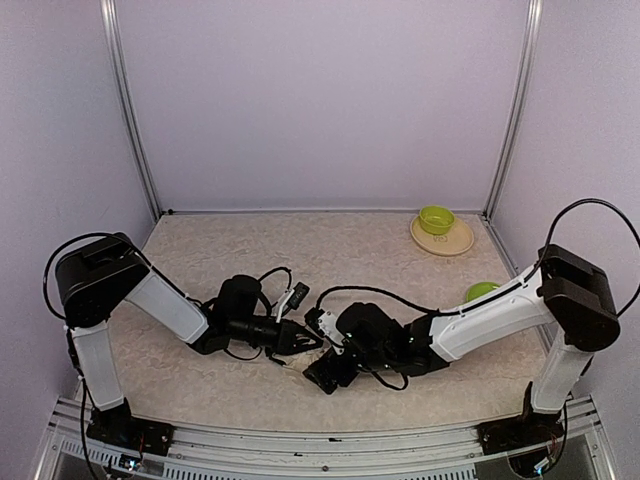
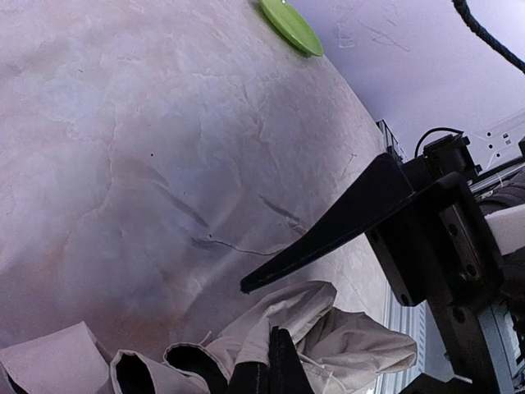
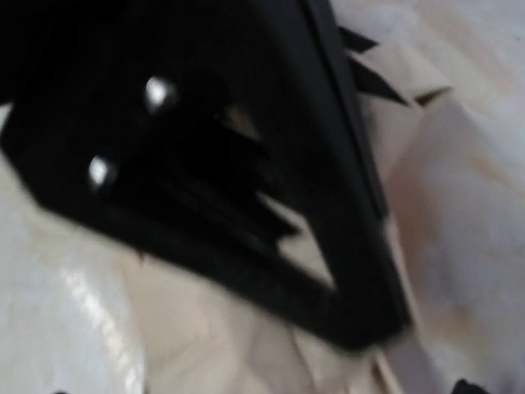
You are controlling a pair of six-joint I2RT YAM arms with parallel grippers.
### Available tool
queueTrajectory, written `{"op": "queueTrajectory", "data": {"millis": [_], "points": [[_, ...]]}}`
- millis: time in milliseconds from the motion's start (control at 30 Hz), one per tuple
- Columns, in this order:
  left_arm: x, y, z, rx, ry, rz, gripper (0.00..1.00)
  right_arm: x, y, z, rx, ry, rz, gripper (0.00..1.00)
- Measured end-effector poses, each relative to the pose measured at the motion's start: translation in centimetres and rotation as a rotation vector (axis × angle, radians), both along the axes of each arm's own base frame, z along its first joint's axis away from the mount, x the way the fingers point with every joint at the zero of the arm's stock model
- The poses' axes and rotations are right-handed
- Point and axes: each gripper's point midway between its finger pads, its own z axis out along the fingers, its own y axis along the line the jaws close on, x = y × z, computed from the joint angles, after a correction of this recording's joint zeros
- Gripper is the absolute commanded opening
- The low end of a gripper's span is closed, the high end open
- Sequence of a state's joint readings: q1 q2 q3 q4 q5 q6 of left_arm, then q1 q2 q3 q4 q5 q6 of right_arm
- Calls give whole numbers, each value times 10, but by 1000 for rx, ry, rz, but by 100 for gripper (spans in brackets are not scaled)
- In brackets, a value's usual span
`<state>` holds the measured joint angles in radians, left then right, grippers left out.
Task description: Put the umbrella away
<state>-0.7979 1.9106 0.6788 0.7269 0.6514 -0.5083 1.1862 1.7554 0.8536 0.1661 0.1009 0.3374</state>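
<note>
The umbrella [image 2: 344, 336] lies crumpled on the table [image 1: 300, 250], near the middle of its near edge. Its cream cloth faces outward and black lining shows in the mouths of its folds. From above it is almost wholly hidden under the two grippers, which meet over it.

The left gripper [image 1: 306, 340] reaches in from the left, low over the heap. Its fingers [image 2: 277, 361] are pressed together with their tips sunk among the folds; whether cloth is caught between them I cannot tell. The right gripper [image 1: 313, 350] comes from the right with its jaws spread wide, one on the far side of the left gripper's tip and one on the near side. One long black finger [image 2: 328, 234] slants down just above the cloth, apart from it. The right wrist view is blurred: a black frame fills it, with cream cloth beneath.

Beyond the grippers, bare mottled tabletop runs to the far edge and to the left edge. In the far right corner a green bowl [image 1: 436, 219] sits on a tan plate [image 1: 455, 243]. A second green dish [image 1: 482, 291] lies near the right edge, partly behind the right arm [image 1: 490, 315]. Lilac walls [image 1: 320, 100] and metal posts [image 1: 513, 110] close in the left, far and right edges
</note>
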Motion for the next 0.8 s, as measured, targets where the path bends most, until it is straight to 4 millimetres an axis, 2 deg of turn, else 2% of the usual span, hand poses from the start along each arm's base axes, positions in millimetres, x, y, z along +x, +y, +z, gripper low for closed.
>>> {"op": "queueTrajectory", "data": {"millis": [167,333,433,600,767,800], "points": [[0,0,0,-5,6,0,0,10,16,-5,11,-2,-33,100],[1,0,1,-15,11,1,0,18,13,-15,23,-8,-101,92],[2,0,1,-19,12,3,0,19,14,-21,26,-8,-108,80],[2,0,1,-22,18,0,0,14,18,-26,46,-8,-87,41],[5,-1,6,-30,15,0,0,12,18,-24,98,-9,-81,27],[5,-1,6,-28,16,0,3,11,18,-24,109,-7,-81,23]]}}
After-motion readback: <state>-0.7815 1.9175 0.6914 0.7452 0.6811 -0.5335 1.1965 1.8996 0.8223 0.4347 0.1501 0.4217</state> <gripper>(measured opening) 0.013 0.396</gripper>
